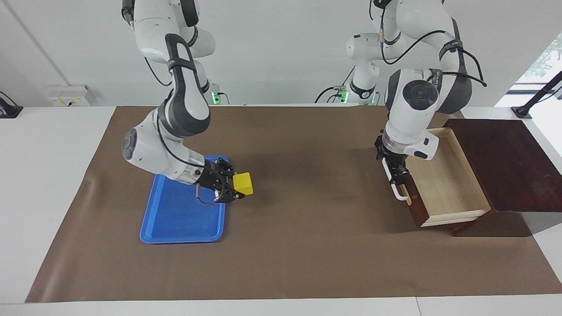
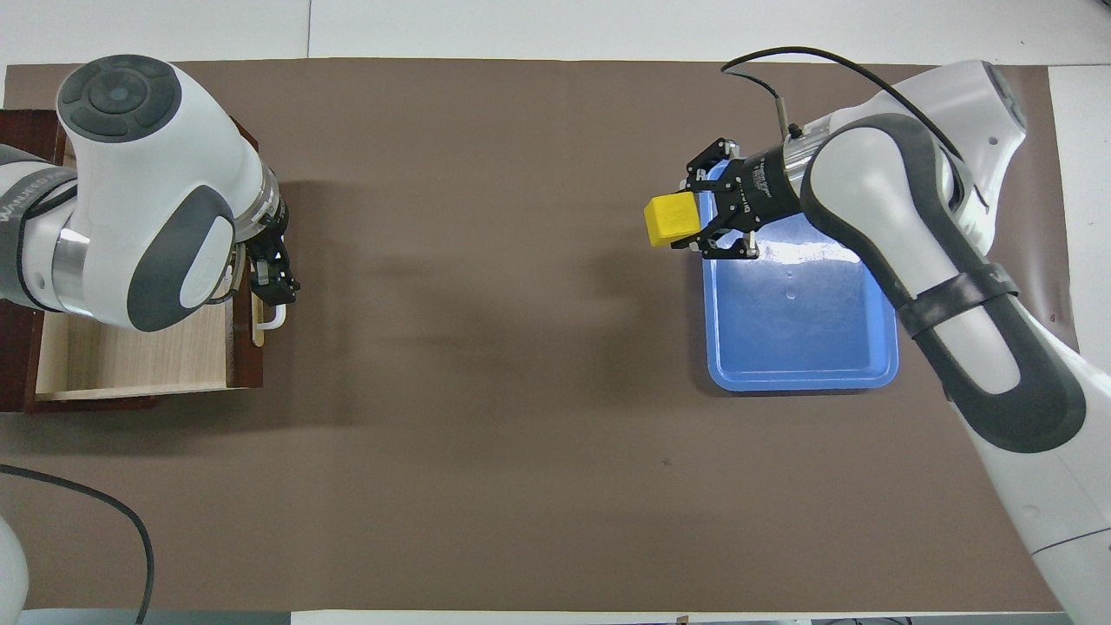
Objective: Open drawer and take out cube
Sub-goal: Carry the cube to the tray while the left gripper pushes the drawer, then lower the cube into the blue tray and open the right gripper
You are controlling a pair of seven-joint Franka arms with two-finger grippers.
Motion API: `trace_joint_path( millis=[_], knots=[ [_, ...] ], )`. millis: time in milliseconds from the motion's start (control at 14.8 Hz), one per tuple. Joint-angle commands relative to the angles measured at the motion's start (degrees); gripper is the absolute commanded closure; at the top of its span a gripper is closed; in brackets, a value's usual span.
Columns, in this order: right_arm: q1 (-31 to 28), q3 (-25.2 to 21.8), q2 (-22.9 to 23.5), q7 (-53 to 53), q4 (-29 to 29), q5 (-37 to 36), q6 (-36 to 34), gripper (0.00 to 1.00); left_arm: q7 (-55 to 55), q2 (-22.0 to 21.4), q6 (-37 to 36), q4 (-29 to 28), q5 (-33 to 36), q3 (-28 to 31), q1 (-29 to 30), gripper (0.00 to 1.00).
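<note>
Brown mat covering most of the table, and the right gripper is hanging over the blue tray's edge, clamped tight on the yellow cube. It's only pinching one end, so the cube could slip out. Meanwhile the left gripper is sitting spread wide at the white handle of the pulled-out drawer, gripping nothing.

Two high views — facing and overhead — share the whole table.
</note>
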Motion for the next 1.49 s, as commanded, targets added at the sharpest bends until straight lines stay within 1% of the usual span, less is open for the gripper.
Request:
trace_joint_path(
  millis=[0,136,339,475,610,746,881,1085,1424],
  knots=[
    [-3.56,0.36,-2.33,-2.45,-4.5,-0.03,0.19,1.0,1.65,-3.24,1.49,-4.3,0.11,1.83,-0.33,0.0],
    [-6.29,-0.16,-2.33,-6.39,-6.96,-0.38,0.36,1.0,3.31,-3.94,1.75,-5.97,0.11,2.27,-0.42,0.0],
    [-9.1,-1.57,-2.07,-13.68,-10.3,-1.43,1.24,1.0,4.81,-3.95,3.06,-6.06,0.02,4.46,-0.33,0.0],
    [-10.51,-2.28,-1.72,-15.9,-11.97,-1.43,1.33,1.0,8.32,-3.95,3.94,-5.98,0.11,5.87,-0.33,0.0],
    [-11.31,-2.63,-1.71,-17.65,-14.51,-1.52,2.9,1.0,10.35,-3.86,4.21,-5.63,0.11,7.8,-0.33,0.0],
    [-11.31,-2.81,-2.15,-17.75,-16.72,-1.43,4.84,1.0,13.42,-3.6,4.21,-5.27,0.02,9.3,0.02,0.0],
    [-11.31,-2.89,-2.24,-17.66,-17.52,-1.43,5.63,1.0,15.62,-3.59,4.04,-5.19,0.02,9.74,0.28,0.0],
    [-11.31,-2.89,-2.77,-17.75,-20.15,-1.43,8.53,1.0,16.42,-3.59,3.77,-4.75,0.02,10.18,0.37,0.0],
    [-11.13,-2.89,-2.86,-18.28,-20.42,-1.43,8.71,1.0,21.94,-3.33,3.77,-3.6,0.02,13.07,0.46,0.0]
  ],
)
